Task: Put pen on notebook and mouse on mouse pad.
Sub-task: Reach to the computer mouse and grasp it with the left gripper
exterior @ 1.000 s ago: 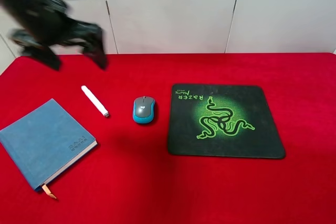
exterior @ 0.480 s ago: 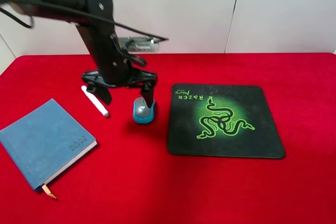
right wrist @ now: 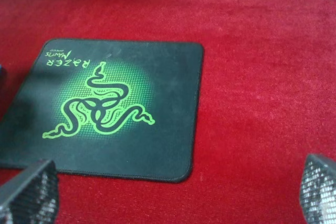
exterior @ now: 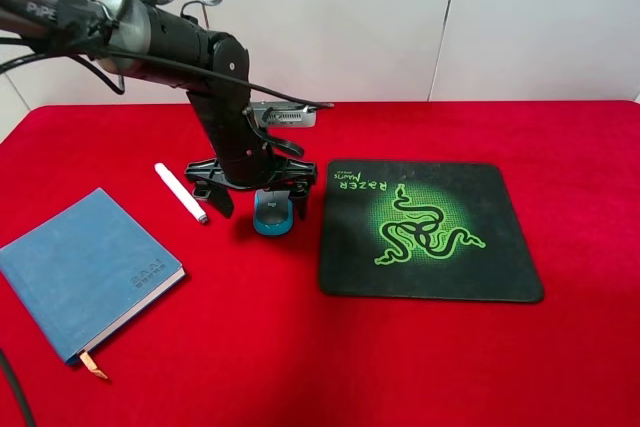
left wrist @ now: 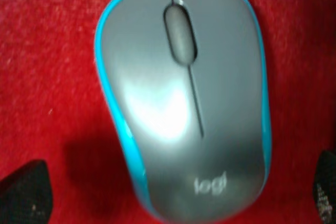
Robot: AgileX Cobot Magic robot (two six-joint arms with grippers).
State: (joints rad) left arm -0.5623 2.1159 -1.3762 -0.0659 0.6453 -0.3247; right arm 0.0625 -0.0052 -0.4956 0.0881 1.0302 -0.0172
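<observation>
The mouse pad point(exterior: 430, 232) lies centre-right of the frame, the notebook point(exterior: 85, 272) lower left, and between them the left gripper point(exterior: 262, 197) stands spread wide, untouching, astride the mouse point(exterior: 273, 221), with the pen point(exterior: 180, 191) just left of it.

green "RAZER" on the mouse pad point(right wrist: 173, 129), "logi" on the mouse point(left wrist: 184, 103), white "PiPE" on the left arm point(exterior: 160, 37)
</observation>
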